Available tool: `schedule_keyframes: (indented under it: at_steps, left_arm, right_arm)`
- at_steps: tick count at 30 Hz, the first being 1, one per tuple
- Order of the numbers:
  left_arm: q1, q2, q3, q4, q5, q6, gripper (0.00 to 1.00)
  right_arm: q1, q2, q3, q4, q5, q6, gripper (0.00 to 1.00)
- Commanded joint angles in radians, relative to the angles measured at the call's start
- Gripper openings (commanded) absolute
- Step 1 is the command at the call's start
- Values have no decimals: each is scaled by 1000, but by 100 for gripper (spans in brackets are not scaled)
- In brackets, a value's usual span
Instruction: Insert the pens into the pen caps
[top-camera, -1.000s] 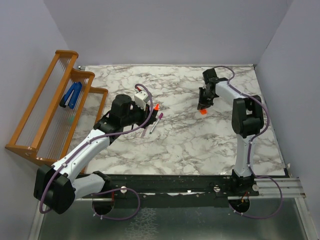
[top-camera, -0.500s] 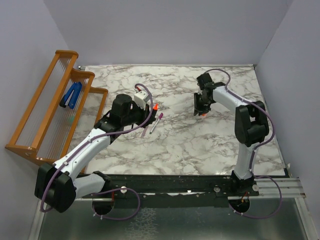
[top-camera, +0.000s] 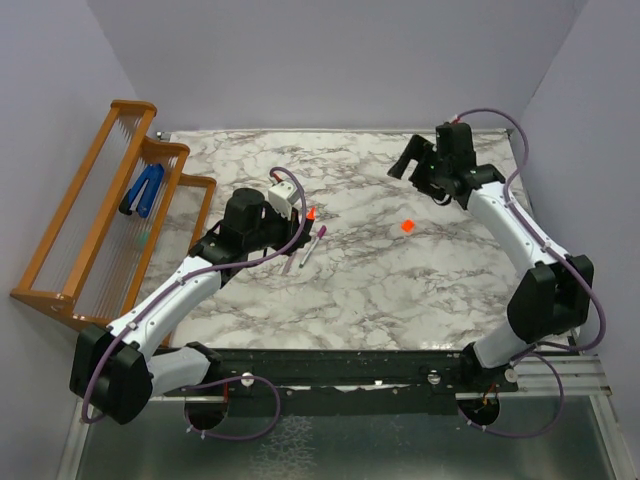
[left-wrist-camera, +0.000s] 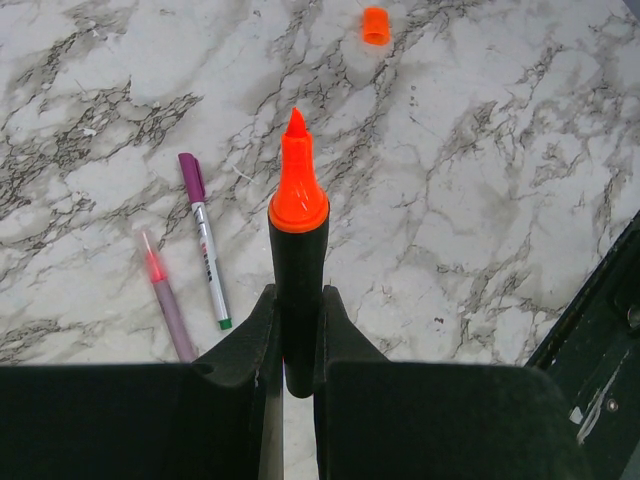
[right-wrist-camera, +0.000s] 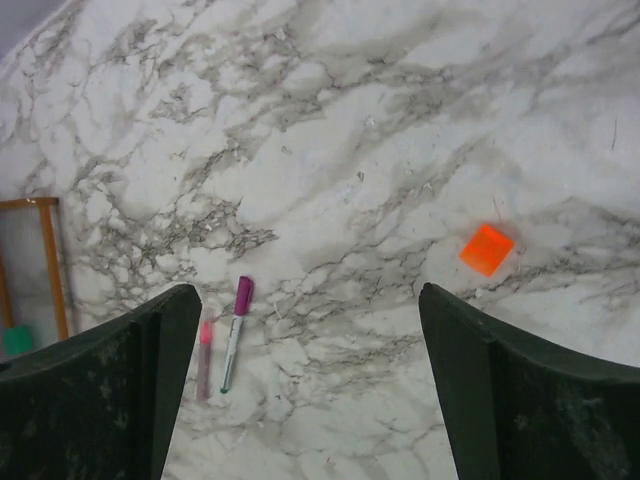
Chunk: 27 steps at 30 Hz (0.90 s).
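Left of the desk's (top-camera: 400, 290) centre, the left gripper (left-wrist-camera: 297, 320) clamps the black marker (left-wrist-camera: 297, 250), orange tip exposed. Just beside it lie the pink pen (left-wrist-camera: 168, 300) and the white-grey pen (left-wrist-camera: 205, 245). The orange cap (top-camera: 406, 225) lies right of centre. Near the far right corner, the right gripper (top-camera: 412, 162) hangs spread wide, holding nothing.
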Motion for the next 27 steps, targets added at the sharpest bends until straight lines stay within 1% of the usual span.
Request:
schedule_keyframes:
  at_steps: [1,2,5,7,11,15,20,27]
  left_arm:
    - [6,0,8,-1,-11,5,0]
    - [6,0,8,0,-9,5,0]
    - [6,-4,8,-1,-7,5,0]
    - [6,-6,10,1,-7,5,0]
    - [7,-6,13,1,-5,4,0]
    - [7,-6,13,-2,-1,1,0]
    - [9,-12,13,-2,1,1,0]
    - [9,-18,13,-6,1,4,0]
  right_arm:
    - [-73,18,-151,84,-184,272,85]
    - [-77,45,-112,21,-152,264,83]
    - [-77,176,72,-228,-11,216,78]
    - [-77,230,128,-299,30,201,77]
    - [-77,262,142,-293,79,187,67]
    - [-77,329,185,-353,82,196,61]
    - [-77,351,107,-303,91,190,59]
    - [-77,411,108,-292,92,186,54]
